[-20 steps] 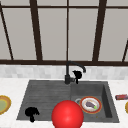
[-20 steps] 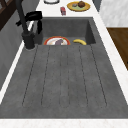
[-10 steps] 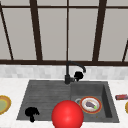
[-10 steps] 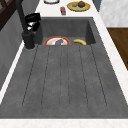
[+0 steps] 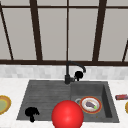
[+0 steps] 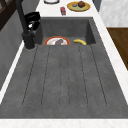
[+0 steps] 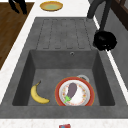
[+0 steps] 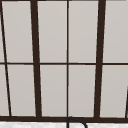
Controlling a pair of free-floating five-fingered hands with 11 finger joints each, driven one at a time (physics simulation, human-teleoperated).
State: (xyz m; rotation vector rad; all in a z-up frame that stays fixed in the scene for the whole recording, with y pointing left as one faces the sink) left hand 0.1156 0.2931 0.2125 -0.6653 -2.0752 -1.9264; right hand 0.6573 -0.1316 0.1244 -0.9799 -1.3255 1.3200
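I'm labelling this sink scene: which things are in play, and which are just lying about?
In play: right hand at the faucet.
Lying about: left hand, in the air front left; plate with eggplant; banana; red packet.

kitchen: sink (image 5: 45, 92), faucet (image 5: 68, 72), window (image 8: 67, 60)

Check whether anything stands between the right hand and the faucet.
Nothing visible does. The right hand hangs close beside the faucet, at the sink's back edge; the plate and banana lie lower, in the basin.
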